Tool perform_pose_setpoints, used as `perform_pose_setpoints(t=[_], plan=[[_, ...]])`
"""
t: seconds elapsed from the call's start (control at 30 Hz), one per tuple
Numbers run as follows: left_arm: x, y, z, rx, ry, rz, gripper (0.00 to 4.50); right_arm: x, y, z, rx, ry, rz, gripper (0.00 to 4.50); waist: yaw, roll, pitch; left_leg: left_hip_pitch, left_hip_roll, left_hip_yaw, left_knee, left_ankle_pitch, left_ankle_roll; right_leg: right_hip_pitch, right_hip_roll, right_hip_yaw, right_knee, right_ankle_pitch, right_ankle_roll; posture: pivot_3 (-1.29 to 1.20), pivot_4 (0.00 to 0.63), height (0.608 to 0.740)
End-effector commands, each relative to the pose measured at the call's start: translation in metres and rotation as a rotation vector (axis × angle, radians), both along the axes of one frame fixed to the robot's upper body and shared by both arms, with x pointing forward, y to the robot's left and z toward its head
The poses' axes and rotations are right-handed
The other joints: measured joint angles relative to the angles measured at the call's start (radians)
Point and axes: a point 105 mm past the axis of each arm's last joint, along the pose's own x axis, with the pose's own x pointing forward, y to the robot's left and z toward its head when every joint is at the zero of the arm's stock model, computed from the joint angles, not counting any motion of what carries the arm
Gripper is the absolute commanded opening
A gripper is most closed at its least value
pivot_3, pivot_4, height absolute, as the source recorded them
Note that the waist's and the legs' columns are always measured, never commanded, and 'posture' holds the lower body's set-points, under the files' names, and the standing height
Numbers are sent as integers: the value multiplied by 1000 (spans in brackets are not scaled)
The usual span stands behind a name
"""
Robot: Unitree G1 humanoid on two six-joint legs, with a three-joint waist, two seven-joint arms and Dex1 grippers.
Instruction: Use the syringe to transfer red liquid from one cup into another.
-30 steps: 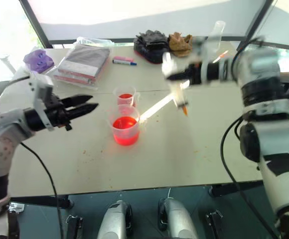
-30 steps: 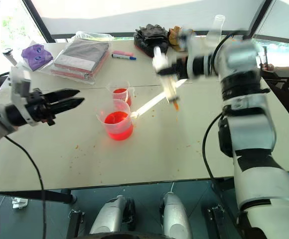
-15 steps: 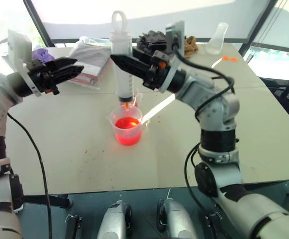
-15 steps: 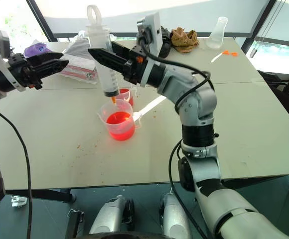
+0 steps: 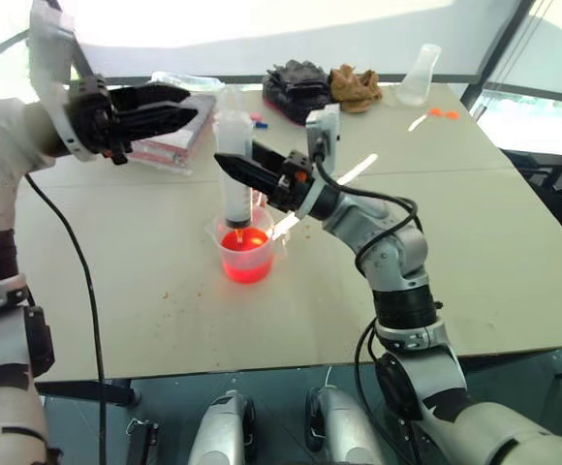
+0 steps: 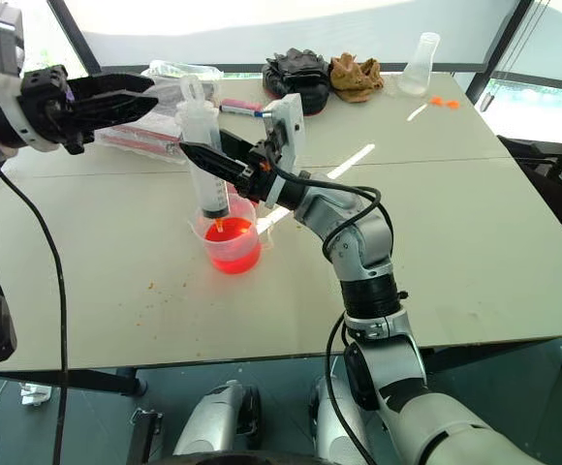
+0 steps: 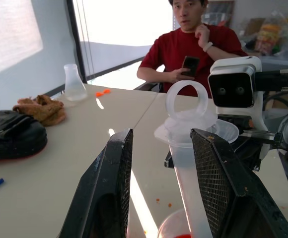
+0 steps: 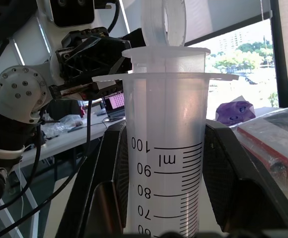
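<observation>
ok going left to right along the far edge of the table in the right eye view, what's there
clear bag with a folded cloth → black bundle → brown rag → clear conical flask → small orange bits

Hiding most of the smaller clear plastic measuring cup behind the large clear graduated syringe; cutting off that syringe's lower barrel at the right wrist view's edge.
</observation>
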Motion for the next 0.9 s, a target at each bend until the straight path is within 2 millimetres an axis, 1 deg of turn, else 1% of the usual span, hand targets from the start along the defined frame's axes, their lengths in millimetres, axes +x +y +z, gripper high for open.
perform_pose_setpoints(t=[0.03,0.27,0.33,0.4,0.6,0.67,0.73,0.9], plan=[[-6,-6,13,-18,-51,-31,1928,0,3,3,5,-54,1,1490,1,0,0,0,0,0,0,0,0,0,0,0,0,0,0,0,150,740],[6,-15,8,-20,-71,-33,1928,0,6,-2,-9,-60,13,1490,5,0,0,0,0,0,0,0,0,1,0,0,0,0,0,0,150,740],[14,-24,-5,30,-75,-37,1928,0,7,-5,-20,-64,13,1490,6,0,0,0,0,0,0,0,0,1,0,0,0,0,0,0,150,740],[21,-27,-15,62,-83,-28,1928,0,8,-7,-27,-70,7,1490,7,0,0,1,0,0,0,0,0,1,0,0,0,0,0,0,150,740],[30,-37,-19,56,-100,-32,1928,1,10,-14,-67,-103,-15,1490,5,0,0,0,0,1,0,0,0,1,0,1,0,0,0,0,150,740],[34,-40,-26,73,-107,-24,1928,1,11,-20,-101,-140,-35,1490,3,0,0,1,0,1,0,0,0,1,0,1,0,0,0,0,150,740],[32,-43,-32,88,-103,-39,1928,1,12,-23,-119,-168,-51,1490,3,0,0,1,0,1,0,0,0,1,0,1,0,0,0,0,150,740],[23,-46,-34,75,-74,-78,1928,-3,15,-29,-121,-196,-62,1490,3,0,0,1,0,1,0,0,0,1,0,1,0,0,0,0,150,740]])
